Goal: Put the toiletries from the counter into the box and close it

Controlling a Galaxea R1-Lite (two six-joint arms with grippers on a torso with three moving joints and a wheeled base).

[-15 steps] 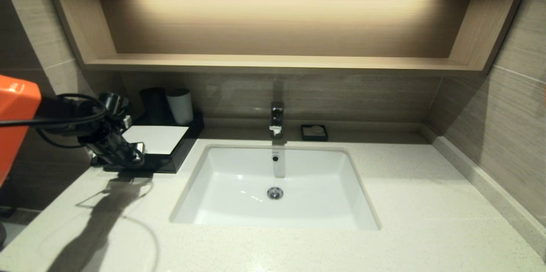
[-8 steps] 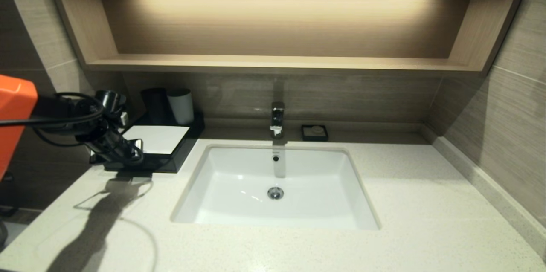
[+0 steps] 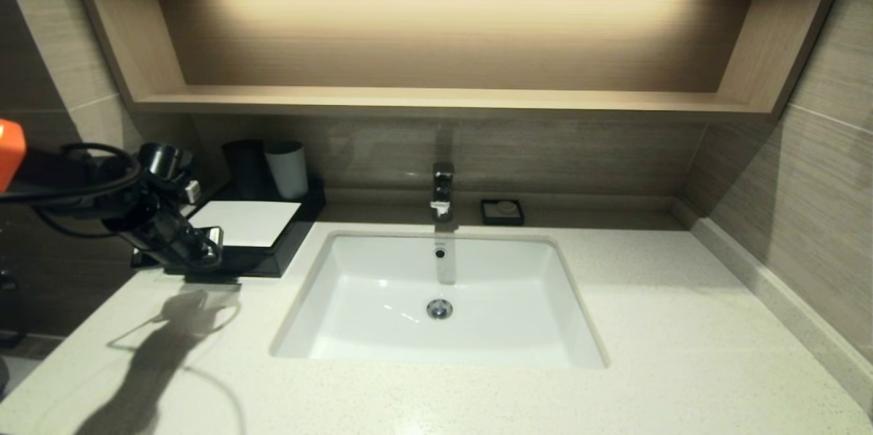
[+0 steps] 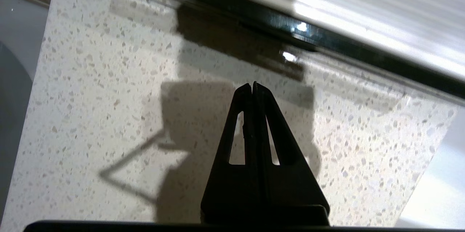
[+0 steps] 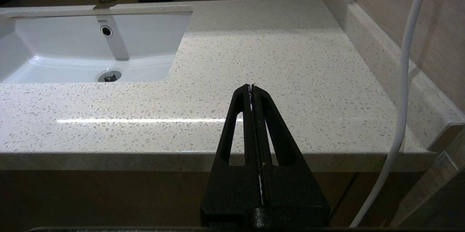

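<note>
The black box with its white top panel stands at the counter's back left, and its front looks closed. My left gripper is shut and empty, just in front of the box's front left edge, above the counter. In the left wrist view the shut tips hover over speckled stone, a short way from the box's black edge. My right gripper is shut and empty, low before the counter's front right edge, outside the head view. A bar of soap is in view.
A white sink with a chrome faucet sits mid-counter. A small black soap dish is behind it. A black cup and a white cup stand behind the box. A wooden shelf runs above.
My left arm has drawn back to the left and slightly toward me, away from the box front. Its gripper stays shut. The box has not moved.
</note>
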